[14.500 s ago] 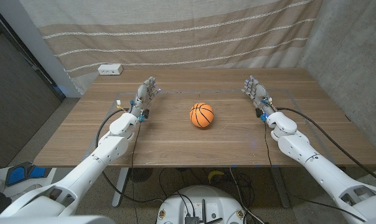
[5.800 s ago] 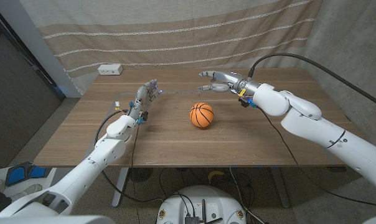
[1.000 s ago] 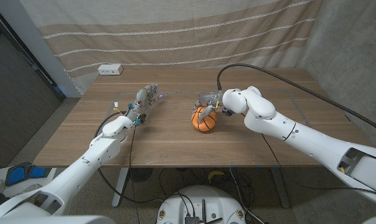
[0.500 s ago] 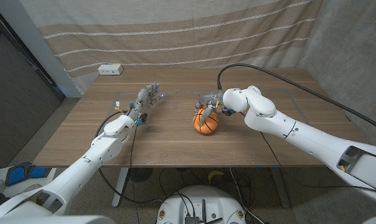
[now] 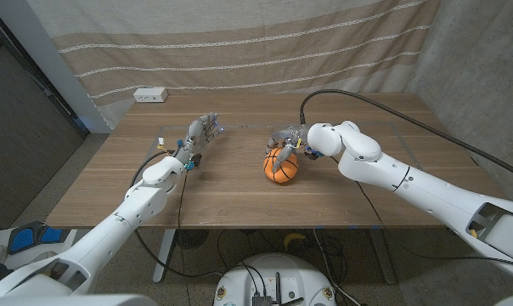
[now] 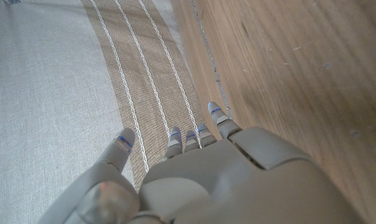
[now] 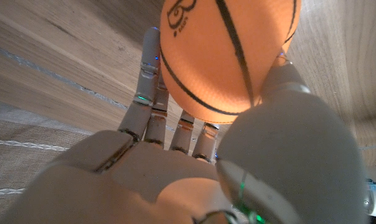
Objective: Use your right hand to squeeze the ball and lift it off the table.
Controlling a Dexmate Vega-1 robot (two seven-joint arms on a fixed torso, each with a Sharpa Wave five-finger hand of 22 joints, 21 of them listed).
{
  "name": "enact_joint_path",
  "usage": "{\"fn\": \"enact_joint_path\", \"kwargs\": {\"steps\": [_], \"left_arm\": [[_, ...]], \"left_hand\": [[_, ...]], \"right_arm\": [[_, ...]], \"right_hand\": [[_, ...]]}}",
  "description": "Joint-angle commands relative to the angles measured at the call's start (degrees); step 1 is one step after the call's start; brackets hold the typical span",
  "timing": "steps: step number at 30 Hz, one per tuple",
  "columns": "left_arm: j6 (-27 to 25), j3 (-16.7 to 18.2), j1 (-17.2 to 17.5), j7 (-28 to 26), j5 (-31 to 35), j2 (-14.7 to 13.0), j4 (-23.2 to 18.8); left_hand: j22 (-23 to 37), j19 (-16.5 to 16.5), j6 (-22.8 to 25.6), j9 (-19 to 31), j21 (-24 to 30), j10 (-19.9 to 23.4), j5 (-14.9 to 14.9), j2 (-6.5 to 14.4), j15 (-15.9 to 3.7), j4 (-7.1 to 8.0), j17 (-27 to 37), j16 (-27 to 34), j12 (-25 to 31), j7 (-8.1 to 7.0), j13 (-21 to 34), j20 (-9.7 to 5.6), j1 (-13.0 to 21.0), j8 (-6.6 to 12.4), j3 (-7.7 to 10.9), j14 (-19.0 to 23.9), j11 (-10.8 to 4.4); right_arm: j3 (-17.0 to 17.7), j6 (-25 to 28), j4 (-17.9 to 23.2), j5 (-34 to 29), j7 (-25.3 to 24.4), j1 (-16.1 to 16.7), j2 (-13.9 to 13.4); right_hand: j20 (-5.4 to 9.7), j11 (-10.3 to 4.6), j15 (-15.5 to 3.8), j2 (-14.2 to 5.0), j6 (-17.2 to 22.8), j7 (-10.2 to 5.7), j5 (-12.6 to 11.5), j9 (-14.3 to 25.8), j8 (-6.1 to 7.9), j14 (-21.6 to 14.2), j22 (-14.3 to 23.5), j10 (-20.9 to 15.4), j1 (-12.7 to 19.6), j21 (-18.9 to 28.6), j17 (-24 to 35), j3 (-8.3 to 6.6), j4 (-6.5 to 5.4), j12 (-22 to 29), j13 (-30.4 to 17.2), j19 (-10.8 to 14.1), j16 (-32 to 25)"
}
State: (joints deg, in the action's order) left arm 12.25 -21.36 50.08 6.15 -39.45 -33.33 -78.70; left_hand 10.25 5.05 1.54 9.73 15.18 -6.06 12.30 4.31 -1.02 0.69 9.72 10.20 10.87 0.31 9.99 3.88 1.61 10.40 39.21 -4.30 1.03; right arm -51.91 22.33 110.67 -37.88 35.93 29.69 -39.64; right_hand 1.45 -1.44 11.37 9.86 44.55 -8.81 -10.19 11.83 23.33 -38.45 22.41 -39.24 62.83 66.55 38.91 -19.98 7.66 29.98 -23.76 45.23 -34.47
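Observation:
The orange basketball with black lines is near the middle of the wooden table. My right hand reaches over its far side and grips it from above, with fingers and thumb around it. In the right wrist view the ball sits between the fingers and the thumb, pressed against my right hand. I cannot tell whether the ball touches the table. My left hand is at the table's left, holding nothing with its fingers apart. In the left wrist view my left hand points at the curtain.
A white power strip lies at the table's back left corner. A striped curtain hangs behind the table. A black cable arcs over my right arm.
My right hand came from the table's right side and closed around the ball. Over the last second hand and ball shifted slightly right. The left hand has hardly moved.

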Motion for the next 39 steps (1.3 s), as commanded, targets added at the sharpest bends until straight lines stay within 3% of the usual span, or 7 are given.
{"fn": "enact_joint_path", "kwargs": {"steps": [1,23,39], "left_arm": [[0.64,0.00,-0.15,0.41,0.05,0.12,0.39],[1.57,0.20,0.08,0.25,0.12,0.39,0.50],[1.69,0.15,0.13,0.23,0.20,0.42,0.34]], "left_hand": [[0.34,0.30,0.64,0.25,-0.02,-0.04,0.10,2.74,0.13,0.26,0.22,0.15,0.16,-0.10,0.24,0.00,-0.24,0.08,-0.07,-0.11,0.24],[0.34,0.42,0.63,0.25,-0.24,-0.01,0.12,2.79,0.06,0.27,0.20,0.11,0.18,-0.11,0.24,0.02,-0.19,0.02,-0.05,-0.17,0.26],[0.35,0.47,0.66,0.25,-0.41,0.00,0.13,2.80,0.14,0.26,0.20,0.14,0.18,-0.12,0.24,0.09,-0.16,0.01,-0.04,-0.08,0.33]], "right_arm": [[3.16,-1.65,2.45,1.39,-6.45,2.29,-1.96],[7.89,-4.12,5.54,0.66,-15.64,6.00,-3.97],[12.78,-12.84,3.67,8.39,-24.65,8.80,-3.51]], "right_hand": [[10.90,0.78,-24.12,-16.45,11.91,10.90,-0.39,0.15,0.47,-21.78,-0.02,-10.42,16.18,0.66,0.26,-2.02,0.99,0.47,-2.46,0.33,0.15],[10.91,0.61,-24.13,-15.60,12.94,10.47,-1.21,0.16,0.29,-22.70,-0.89,-11.35,16.13,2.36,0.72,-1.24,0.85,0.40,-3.72,0.04,0.69],[10.91,0.62,-24.06,-15.40,13.08,10.45,-1.56,0.21,0.07,-22.93,-1.40,-11.55,16.25,3.05,0.83,-1.00,0.79,0.24,-4.29,-0.18,1.10]]}}
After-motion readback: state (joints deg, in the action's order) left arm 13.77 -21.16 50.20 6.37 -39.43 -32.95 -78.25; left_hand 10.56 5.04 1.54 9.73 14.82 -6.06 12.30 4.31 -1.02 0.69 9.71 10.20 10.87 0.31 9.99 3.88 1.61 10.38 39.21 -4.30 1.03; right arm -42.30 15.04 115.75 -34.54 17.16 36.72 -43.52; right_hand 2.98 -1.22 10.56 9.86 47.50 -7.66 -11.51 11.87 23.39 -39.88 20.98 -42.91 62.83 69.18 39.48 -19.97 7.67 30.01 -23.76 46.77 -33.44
